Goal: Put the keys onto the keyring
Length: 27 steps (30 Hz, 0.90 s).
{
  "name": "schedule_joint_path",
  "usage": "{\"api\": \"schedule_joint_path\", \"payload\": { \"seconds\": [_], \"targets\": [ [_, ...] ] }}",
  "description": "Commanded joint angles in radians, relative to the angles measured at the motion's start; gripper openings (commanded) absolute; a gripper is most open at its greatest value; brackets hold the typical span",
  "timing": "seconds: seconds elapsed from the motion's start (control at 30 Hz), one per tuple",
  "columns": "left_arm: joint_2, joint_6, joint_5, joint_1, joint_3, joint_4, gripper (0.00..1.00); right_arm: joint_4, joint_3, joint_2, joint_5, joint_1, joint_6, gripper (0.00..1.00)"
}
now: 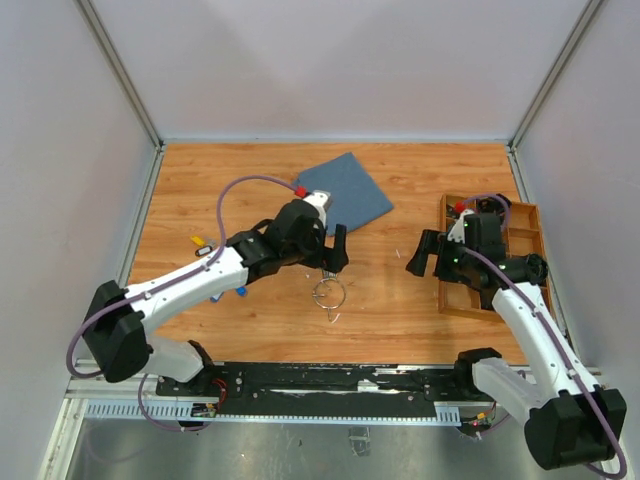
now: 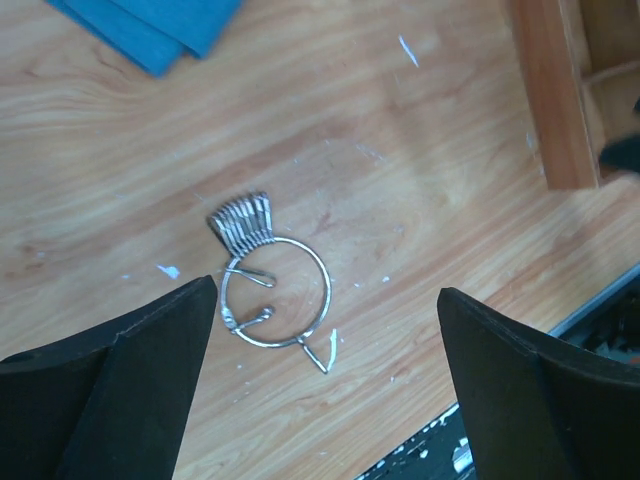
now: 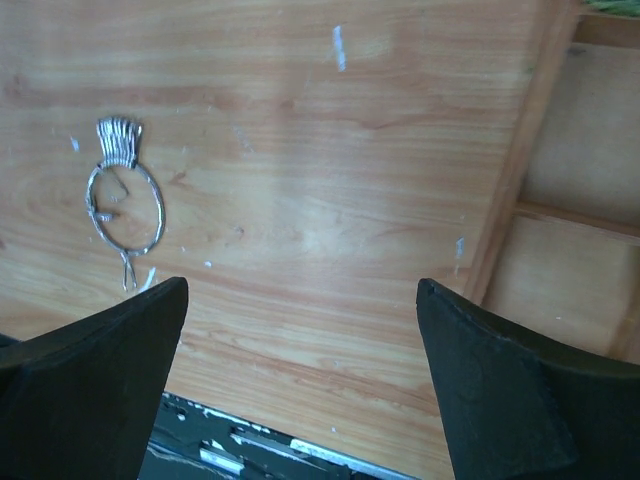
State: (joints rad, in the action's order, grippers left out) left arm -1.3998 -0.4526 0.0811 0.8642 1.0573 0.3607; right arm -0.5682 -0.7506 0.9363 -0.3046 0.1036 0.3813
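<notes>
We see one wooden table [image 1: 400, 190]. On it, one compartmented wooden tray [image 1: 525, 215] sits at the right and one folded blue cloth [image 1: 350, 190] at the back. The left gripper [image 1: 338, 252] and the right gripper [image 1: 420, 253] both have their fingers spread wide apart. One keyring [image 2: 275, 290], a thin silver wire loop with a fanned silvery bit, lies flat on the table under the left gripper. A few keys show towards the table's left edge: yellow, black-and-white and blue ones.

Keys [image 1: 198, 240] beside left arm [image 1: 190, 280] too small; tray [image 1: 528, 222] half behind right arm [image 1: 530, 320].
</notes>
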Motion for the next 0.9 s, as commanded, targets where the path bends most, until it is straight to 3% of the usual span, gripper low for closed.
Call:
{"api": "schedule_joint_path", "payload": {
  "seconds": [0.0, 0.2, 0.33, 0.57, 0.87],
  "targets": [
    [0.098, 0.011, 0.007, -0.096, -0.044, -0.021, 0.99, -0.038, -0.013, -0.01, 0.189, 0.236, 0.003, 0.98],
    [0.289, 0.0, 0.07, -0.183, -0.122, -0.028, 1.0, 0.082, 0.002, 0.076, 0.353, 0.598, 0.139, 0.95],
    [0.389, -0.007, 0.166, -0.189, -0.149, -0.001, 1.0, 0.15, -0.023, 0.196, 0.416, 0.765, 0.213, 0.84],
    [0.489, -0.019, 0.207, -0.189, -0.2, 0.037, 1.0, 0.298, -0.05, 0.42, 0.446, 0.934, 0.29, 0.67],
    [0.519, -0.025, 0.196, -0.189, -0.22, 0.056, 0.98, 0.38, -0.113, 0.585, 0.44, 0.989, 0.326, 0.49]
  ]
}}
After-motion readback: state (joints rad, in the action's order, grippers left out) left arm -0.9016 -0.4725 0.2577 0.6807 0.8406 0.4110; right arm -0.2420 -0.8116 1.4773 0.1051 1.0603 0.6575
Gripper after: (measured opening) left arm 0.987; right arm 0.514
